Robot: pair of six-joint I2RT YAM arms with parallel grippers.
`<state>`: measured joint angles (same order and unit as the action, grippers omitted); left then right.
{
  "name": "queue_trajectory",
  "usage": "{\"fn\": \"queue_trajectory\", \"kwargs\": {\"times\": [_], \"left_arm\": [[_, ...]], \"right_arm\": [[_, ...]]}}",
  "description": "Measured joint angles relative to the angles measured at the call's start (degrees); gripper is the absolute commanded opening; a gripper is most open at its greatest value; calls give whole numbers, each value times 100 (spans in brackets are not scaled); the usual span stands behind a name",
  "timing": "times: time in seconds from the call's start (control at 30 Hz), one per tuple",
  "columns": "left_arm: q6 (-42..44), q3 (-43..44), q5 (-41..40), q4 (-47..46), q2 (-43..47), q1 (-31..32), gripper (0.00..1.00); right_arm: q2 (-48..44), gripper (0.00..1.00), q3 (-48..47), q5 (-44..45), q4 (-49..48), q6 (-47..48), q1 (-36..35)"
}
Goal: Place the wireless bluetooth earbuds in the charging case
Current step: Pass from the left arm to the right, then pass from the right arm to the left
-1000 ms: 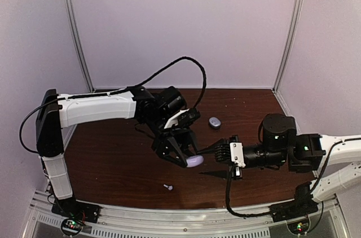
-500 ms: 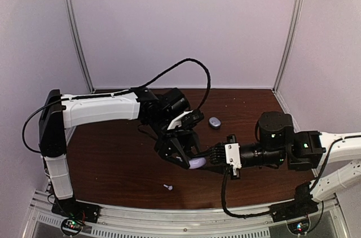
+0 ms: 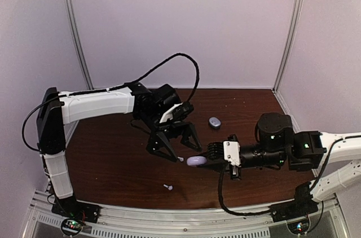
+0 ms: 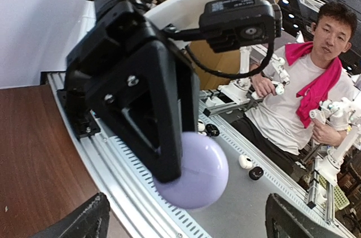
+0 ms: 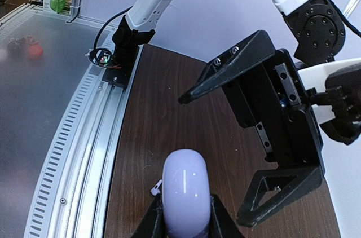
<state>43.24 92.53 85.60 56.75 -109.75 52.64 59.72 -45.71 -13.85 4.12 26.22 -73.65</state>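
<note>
Step in hand: getting the charging case [image 3: 196, 161] held so it can be loaded. No earbud is in yet.

- Right gripper [image 3: 207, 161]: pinched narrow on the lilac charging case, gripping it edge-on and clear of the table [image 3: 113, 159], about mid-table. The right wrist view shows the case [image 5: 186, 193] standing between the two fingers.
- Left gripper [image 3: 183, 152]: jaws spread wide, holding nothing. It hangs just left of the case and does not touch it.
- One earbud [image 3: 167, 186] lies alone on the table, near the front edge, left of and nearer than the case.
- A white speck [image 3: 179, 159] sits by the left fingertip. It may be a second earbud, but it is too small for me to be sure.
- A second case [image 3: 214, 122] lies farther back, untouched.

I see no open lid on the held case, though its far side is hidden.

Next move, as I judge it: the case must be opened if it is shut. The left arm then goes down to the near earbud with a narrow, careful pinch — the piece is tiny and liable to skitter. The right gripper should present the case opening-up.
</note>
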Motion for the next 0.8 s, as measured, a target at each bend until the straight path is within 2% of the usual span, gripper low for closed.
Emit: {"fn": "queue_trajectory", "kwargs": {"times": [0.07, 0.13, 0.23, 0.37, 0.47, 0.5, 0.67, 0.8], "left_arm": [[-208, -337, -190, -334, 247, -284, 98], [-780, -831, -640, -1008, 660, -494, 98], [-1628, -1696, -1808, -2079, 1600, -673, 98], [-2352, -2074, -3368, -3300, 2542, -721, 98], [-2566, -2437, -3956, -4068, 2924, -761, 98], [-2660, -2872, -4234, -4583, 3222, -767, 98], [-2743, -4452, -4758, -6039, 4424, -745, 98], [-2505, -4594, -5348, -6373, 4623, -426, 98]], "right_arm": [[-52, 10, 28, 90, -15, -223, 20], [-138, 10, 111, 120, -44, -409, 85], [-297, 10, 262, 103, -68, -748, 310], [-476, 11, 407, -236, -177, -1213, 874], [-470, 10, 514, -785, -415, -1648, 1412], [-428, 10, 535, -977, -487, -1803, 1569], [-57, 10, 564, -1722, -802, -2481, 1836], [118, 11, 564, -2247, -979, -2933, 1906]]}}
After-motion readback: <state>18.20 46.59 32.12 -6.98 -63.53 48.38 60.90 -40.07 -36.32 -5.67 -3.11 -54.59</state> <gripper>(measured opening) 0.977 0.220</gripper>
